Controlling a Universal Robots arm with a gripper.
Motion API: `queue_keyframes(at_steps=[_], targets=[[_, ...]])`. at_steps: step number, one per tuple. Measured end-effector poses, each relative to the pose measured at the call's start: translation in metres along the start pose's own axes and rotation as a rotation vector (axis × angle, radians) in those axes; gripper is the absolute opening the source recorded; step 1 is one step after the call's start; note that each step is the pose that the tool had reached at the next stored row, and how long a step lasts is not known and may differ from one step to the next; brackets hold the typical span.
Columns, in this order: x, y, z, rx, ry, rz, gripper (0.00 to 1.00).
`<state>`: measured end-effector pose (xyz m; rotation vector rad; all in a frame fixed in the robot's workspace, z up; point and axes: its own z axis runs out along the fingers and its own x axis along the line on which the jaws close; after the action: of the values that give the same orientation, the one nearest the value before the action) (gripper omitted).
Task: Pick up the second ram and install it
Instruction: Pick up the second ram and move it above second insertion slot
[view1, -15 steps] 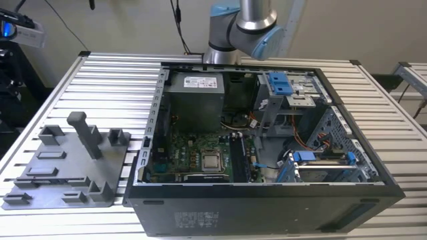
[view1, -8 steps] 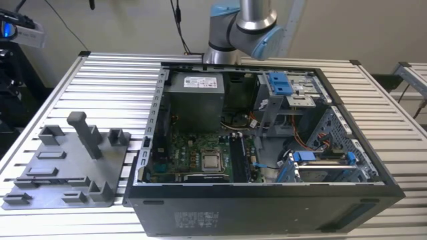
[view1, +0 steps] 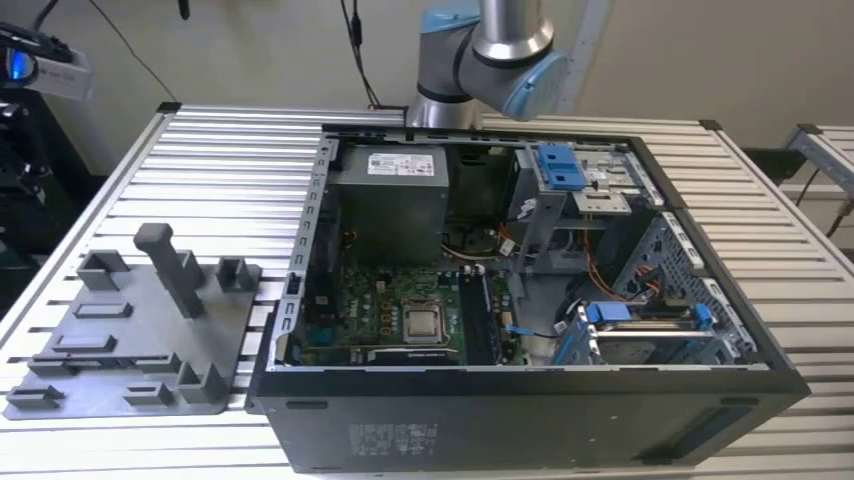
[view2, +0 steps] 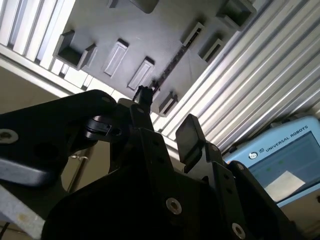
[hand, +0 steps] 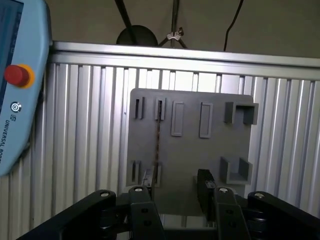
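Claw (hand: 172, 187) hangs spread and empty, facing the grey tray (hand: 190, 150), where the memory stick (hand: 156, 140) stands on edge ahead of its fingertips. Light, stiff and probably fragile, the stick looks best pinched across its flat faces, mid-length.

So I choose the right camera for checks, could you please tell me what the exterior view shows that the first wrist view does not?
Exterior view: the open computer case with its silver chip. First wrist view: the open claw, the thin dark memory stick edge-on in the grey tray, a red button. Both: that tray on the slatted table.
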<state>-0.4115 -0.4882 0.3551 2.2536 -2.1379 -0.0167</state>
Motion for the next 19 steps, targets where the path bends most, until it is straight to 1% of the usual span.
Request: queue_keyframes(at_steps=[6,14,19], targets=[[-0.0001,-0.0002,0.0057,-0.0002,0.0034,0.001,0.48],[-0.0003,-0.0005,0.0182,0.0001,0.0044,0.006,0.48],[-0.0004,-0.0007,0.0243,-0.0003,0.0057,0.015,0.48]])
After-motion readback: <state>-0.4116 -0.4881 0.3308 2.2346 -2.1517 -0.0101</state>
